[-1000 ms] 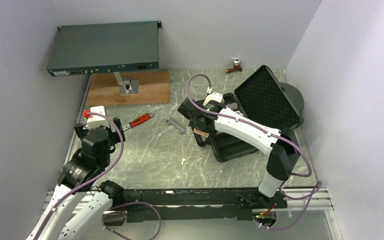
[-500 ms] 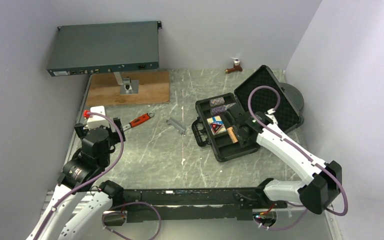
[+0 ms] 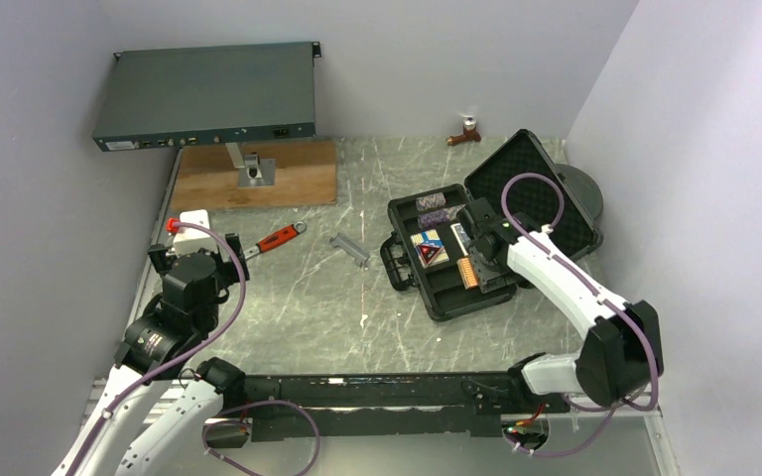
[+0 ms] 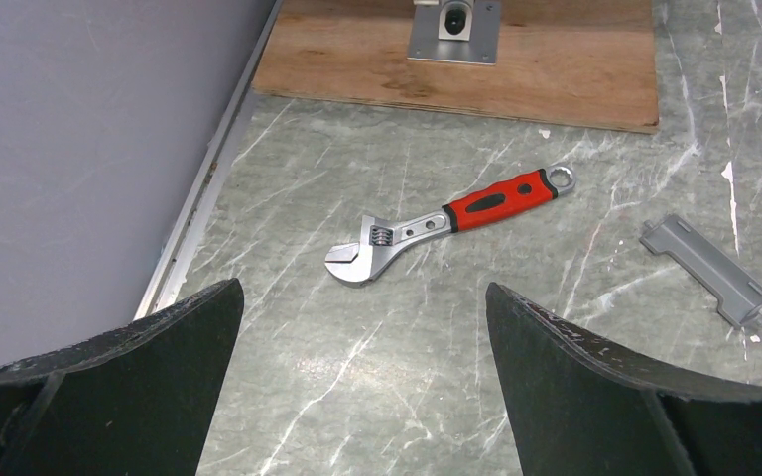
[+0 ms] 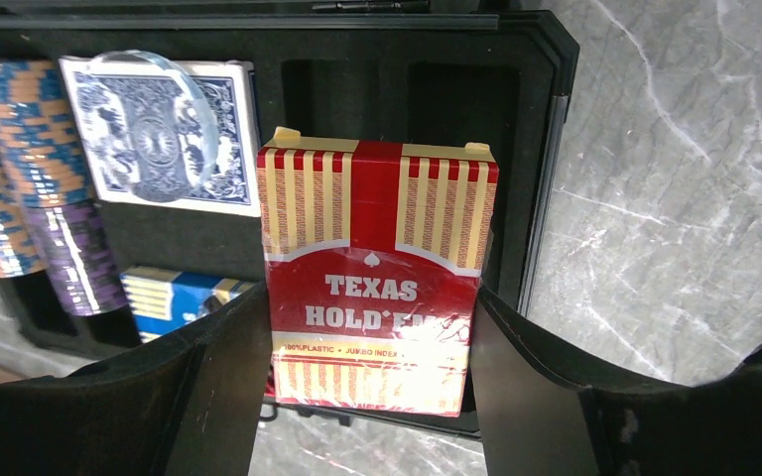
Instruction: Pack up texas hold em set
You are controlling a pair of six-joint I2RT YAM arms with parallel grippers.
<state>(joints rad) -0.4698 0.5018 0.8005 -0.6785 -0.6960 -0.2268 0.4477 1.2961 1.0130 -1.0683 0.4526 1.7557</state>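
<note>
Glossy red-striped card box (image 5: 377, 297) clamped by right gripper (image 5: 372, 347) over black moulded case (image 5: 534, 149); left gripper (image 4: 360, 327) wide.

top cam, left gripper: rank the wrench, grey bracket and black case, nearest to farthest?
From the left gripper, in the top view:
1. Red-handled wrench, just ahead and to its right.
2. Grey bracket, mid-table, beyond the wrench.
3. Black case, lying open on the table's right side.
</note>
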